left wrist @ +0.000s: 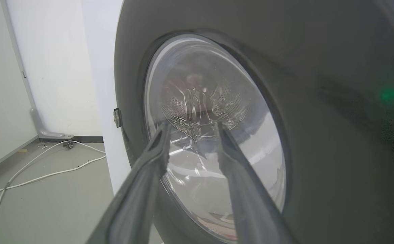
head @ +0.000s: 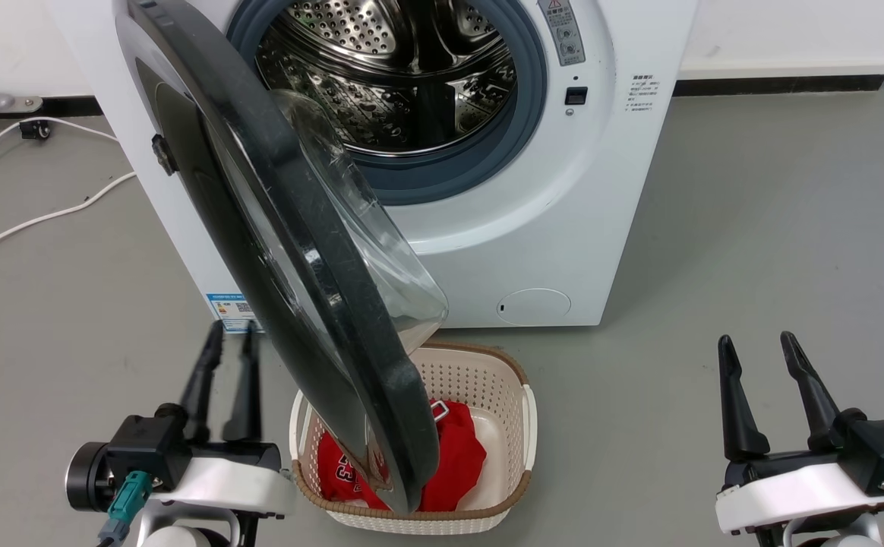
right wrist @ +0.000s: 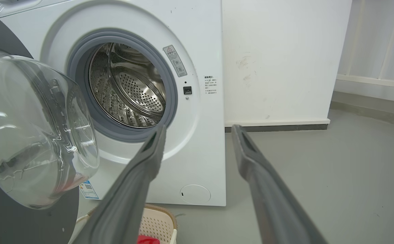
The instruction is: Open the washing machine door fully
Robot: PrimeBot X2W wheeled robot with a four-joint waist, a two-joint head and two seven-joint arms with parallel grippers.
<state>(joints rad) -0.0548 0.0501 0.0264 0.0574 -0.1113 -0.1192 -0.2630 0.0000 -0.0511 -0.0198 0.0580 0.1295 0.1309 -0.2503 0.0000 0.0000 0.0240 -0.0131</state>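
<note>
In front of the washing machine (head: 563,228) and off its left corner, the left gripper (head: 231,334) points its narrowly parted, empty jaws at the outer face of the washing machine door (head: 290,251). In the left wrist view the fingertips (left wrist: 161,135) lie over the door's glass, but contact cannot be told. The door, hinged on the machine's left side, stands swung well out from the front, roughly square to it, its clear bowl facing right and its lower edge hanging over the laundry basket (head: 487,357) on the floor before the machine. The steel drum (head: 389,76) is fully uncovered, so the unlatching and most of the swing look done. What seems left is the last stretch of travel toward the machine's left, if the hinge allows more. Well apart from the door, before the machine's right corner, the right gripper (head: 756,342) hangs with wider jaws, holding nothing, on the side from which a push would open the door further.
</note>
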